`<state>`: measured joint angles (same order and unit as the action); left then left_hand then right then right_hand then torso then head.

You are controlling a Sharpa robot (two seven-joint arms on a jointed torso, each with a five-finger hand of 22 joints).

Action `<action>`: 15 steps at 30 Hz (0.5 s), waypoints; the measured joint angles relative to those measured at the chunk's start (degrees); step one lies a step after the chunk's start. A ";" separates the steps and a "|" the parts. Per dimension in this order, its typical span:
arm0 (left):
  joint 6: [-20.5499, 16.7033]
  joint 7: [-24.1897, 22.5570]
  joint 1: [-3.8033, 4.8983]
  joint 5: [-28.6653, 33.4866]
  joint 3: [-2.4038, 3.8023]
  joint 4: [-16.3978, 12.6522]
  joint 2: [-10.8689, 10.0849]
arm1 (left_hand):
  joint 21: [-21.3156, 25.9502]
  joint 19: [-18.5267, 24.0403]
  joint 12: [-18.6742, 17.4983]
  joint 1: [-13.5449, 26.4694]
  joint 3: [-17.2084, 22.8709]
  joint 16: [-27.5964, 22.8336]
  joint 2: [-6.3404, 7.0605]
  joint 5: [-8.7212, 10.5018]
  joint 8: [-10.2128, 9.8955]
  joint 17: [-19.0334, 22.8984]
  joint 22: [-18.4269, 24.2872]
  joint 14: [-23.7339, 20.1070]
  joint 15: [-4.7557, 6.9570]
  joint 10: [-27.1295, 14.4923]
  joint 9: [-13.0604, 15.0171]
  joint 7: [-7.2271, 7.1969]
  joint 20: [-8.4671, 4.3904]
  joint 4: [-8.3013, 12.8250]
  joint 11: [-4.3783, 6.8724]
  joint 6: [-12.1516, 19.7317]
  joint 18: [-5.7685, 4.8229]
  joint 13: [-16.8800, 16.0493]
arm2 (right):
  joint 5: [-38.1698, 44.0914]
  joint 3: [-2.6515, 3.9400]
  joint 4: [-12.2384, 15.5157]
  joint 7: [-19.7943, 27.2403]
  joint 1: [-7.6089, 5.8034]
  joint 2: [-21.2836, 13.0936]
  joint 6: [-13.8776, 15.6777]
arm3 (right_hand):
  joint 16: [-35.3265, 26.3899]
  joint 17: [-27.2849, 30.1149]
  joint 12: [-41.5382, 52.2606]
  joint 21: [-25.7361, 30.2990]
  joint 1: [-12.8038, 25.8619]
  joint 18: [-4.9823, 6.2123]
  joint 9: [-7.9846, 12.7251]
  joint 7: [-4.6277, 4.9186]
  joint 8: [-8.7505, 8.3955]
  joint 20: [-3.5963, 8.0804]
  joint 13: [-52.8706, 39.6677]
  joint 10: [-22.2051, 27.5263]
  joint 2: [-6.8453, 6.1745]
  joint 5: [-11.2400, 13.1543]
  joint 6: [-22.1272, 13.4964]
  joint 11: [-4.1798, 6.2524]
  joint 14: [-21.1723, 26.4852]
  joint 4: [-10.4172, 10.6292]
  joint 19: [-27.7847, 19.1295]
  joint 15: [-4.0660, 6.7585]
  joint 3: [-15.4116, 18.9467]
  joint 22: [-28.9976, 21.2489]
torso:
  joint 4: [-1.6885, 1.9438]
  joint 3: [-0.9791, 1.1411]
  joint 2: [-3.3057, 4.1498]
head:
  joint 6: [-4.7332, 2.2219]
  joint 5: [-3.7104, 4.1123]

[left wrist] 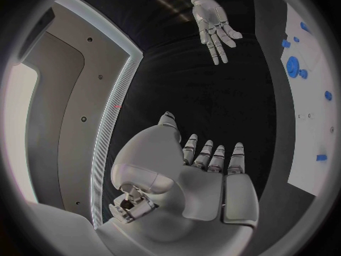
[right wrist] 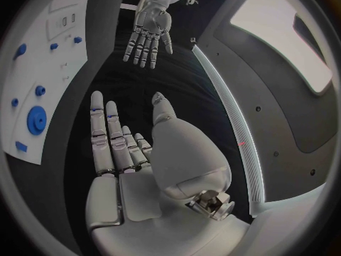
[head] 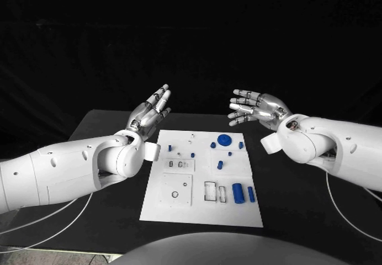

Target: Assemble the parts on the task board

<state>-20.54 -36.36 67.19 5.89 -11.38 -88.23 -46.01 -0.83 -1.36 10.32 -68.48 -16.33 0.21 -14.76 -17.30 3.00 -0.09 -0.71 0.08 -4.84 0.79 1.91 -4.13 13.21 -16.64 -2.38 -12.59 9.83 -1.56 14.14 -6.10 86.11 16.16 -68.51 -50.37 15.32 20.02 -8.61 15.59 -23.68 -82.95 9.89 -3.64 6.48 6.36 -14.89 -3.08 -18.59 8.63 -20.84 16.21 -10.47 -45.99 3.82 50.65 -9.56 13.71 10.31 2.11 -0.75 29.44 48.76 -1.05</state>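
Nearest on the black desk (head: 95, 221), lying flat: the white task board (head: 203, 218), long side running away from the robot. Along its near end, a square recessed panel (head: 176, 190) carrying a small ring, then 2 narrow upright slots (head: 210, 191), then 2 blue cylinders (head: 239, 193) lying side by side just beside those slots. Further up the board, a smaller panel holding little dark-edged pockets (head: 180, 164), and a short blue peg (head: 219, 164) standing to the right of it. Toward the far end, several small blue parts scattered apart from one another, among them a large blue round disc (head: 225, 138) and a blue piece (head: 169, 147) near the left edge. Contents of the pockets too small to tell.

Beyond and above the far end, raised off the desk and touching nothing: left hand (head: 151, 113), palm facing inward, fingers straight and spread, holding nothing; right hand (head: 256, 109), fingers apart and loosely bent, likewise holding nothing. Both well apart from each other, with the board's far edge between them.
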 measured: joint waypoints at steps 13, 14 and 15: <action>1.23 -0.21 -0.10 -2.95 -0.11 -0.81 -1.67 | -0.21 -0.21 0.00 -1.13 0.00 0.00 0.04 -1.22 0.00 -0.06 -0.07 0.19 -0.59 0.00 -0.06 0.22 0.62 0.00 0.41 0.22 0.01 0.03 | 37.51 0.02 -0.15 -12.34 -4.54 0.44 -5.23 | 1.70 -0.80 4.45 -10.20 -8.08 0.30 -4.33 1.79 7.13 8.55 -0.49 -23.96 -1.36 3.82 27.13 3.23 -24.61 -8.10 18.66 8.13 -6.42 4.77 | 1.00 -0.48 2.26 | 1.13 -0.16; 1.28 -0.21 -0.10 -3.20 -0.11 -1.04 -1.83 | -0.21 -0.21 0.00 -1.34 0.00 0.00 -0.17 -1.45 0.00 -0.07 -0.07 0.04 -0.77 0.00 -0.06 0.23 0.62 0.00 0.41 0.23 0.01 0.03 | 41.44 0.02 0.10 -13.43 -4.84 0.51 -5.98 | 1.45 -0.79 3.69 -10.62 -7.75 0.30 -4.26 1.37 6.79 8.81 -0.48 -24.42 -1.70 4.26 27.55 3.48 -25.44 -8.31 18.92 8.38 -6.66 5.08 | 1.16 -0.51 2.55 | 1.15 -0.13; 1.31 -0.21 -0.10 -3.37 -0.11 -1.28 -1.98 | -0.21 -0.21 0.00 -1.41 0.00 0.00 -0.24 -1.45 0.00 -0.07 -0.07 0.17 -1.01 0.00 -0.06 0.44 0.62 0.00 0.41 0.44 0.01 0.03 | 44.53 0.02 0.32 -14.24 -5.09 0.57 -6.58 | 1.32 -0.79 3.04 -11.07 -7.46 0.30 -4.20 0.91 6.46 8.95 -0.48 -24.82 -1.98 4.92 28.01 3.89 -26.23 -8.31 19.33 8.59 -6.98 5.37 | 1.27 -0.52 2.77 | 1.18 -0.13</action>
<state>-19.23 -36.57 67.09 2.52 -11.49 -89.51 -47.99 -1.05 -1.57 10.31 -69.88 -16.33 0.21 -14.99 -18.76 3.00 -0.16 -0.78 0.25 -5.85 0.79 1.84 -3.69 13.83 -16.64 -1.97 -12.15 9.84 -1.53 58.67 -6.09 86.42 1.92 -73.60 -49.81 8.74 21.34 -9.40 18.63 -34.75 -90.41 10.19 -7.84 7.39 12.82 -5.94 -3.56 -43.41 6.64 -15.92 44.22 -6.58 -72.22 -4.49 69.98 -0.97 6.74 15.68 3.38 -1.27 32.21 49.94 -1.18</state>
